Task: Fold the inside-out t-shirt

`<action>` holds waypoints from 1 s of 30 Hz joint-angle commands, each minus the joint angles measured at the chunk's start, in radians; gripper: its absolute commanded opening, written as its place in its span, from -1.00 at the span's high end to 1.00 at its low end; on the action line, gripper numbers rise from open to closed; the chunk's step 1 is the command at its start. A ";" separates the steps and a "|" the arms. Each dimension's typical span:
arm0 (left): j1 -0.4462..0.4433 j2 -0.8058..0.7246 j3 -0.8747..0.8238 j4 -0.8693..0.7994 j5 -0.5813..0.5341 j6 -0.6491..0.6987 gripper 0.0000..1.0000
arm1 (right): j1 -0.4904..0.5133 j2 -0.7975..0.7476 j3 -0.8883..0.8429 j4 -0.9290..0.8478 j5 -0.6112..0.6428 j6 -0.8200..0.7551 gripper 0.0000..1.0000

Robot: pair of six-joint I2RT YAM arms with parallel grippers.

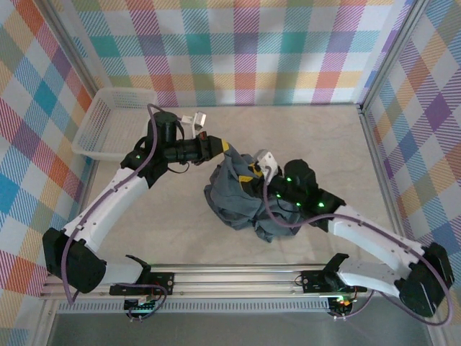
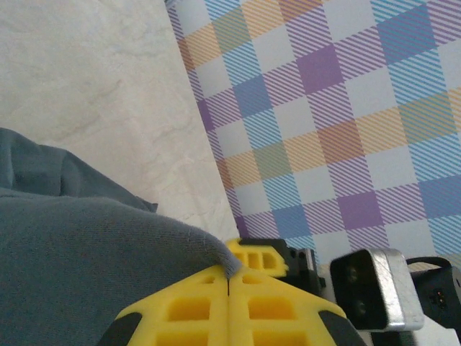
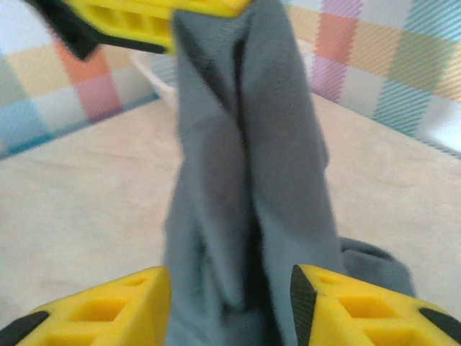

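The slate blue-grey t-shirt (image 1: 238,194) sits in a bunched heap at mid-table, with one part pulled up to the left. My left gripper (image 1: 225,149) is shut on that raised edge; in the left wrist view the yellow fingers (image 2: 229,306) meet with a fold of t-shirt (image 2: 86,267) pinched at their tip. My right gripper (image 1: 253,173) stands open over the heap. In the right wrist view a hanging column of t-shirt (image 3: 248,187) runs between its spread fingers (image 3: 101,310), and the left gripper's yellow finger (image 3: 155,16) holds the cloth at the top.
A white lattice basket (image 1: 108,122) stands at the back left against the checked wall. Checked walls enclose the table on three sides. Bare marbled tabletop (image 1: 317,137) lies to the right and behind the shirt.
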 commanded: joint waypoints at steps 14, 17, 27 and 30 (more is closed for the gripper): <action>-0.001 0.003 0.063 -0.131 -0.077 0.079 1.00 | -0.003 0.343 0.249 -0.026 0.038 -0.042 0.46; 0.052 0.018 0.082 -0.253 -0.170 0.165 1.00 | -0.028 0.275 0.257 -0.079 -0.153 0.069 1.00; 0.145 0.065 -0.075 -0.132 -0.151 0.377 0.88 | -0.264 0.145 0.009 0.554 -0.781 0.730 1.00; 0.145 -0.002 -0.100 -0.117 -0.079 0.390 0.56 | -0.278 0.168 0.001 0.550 -0.762 0.740 1.00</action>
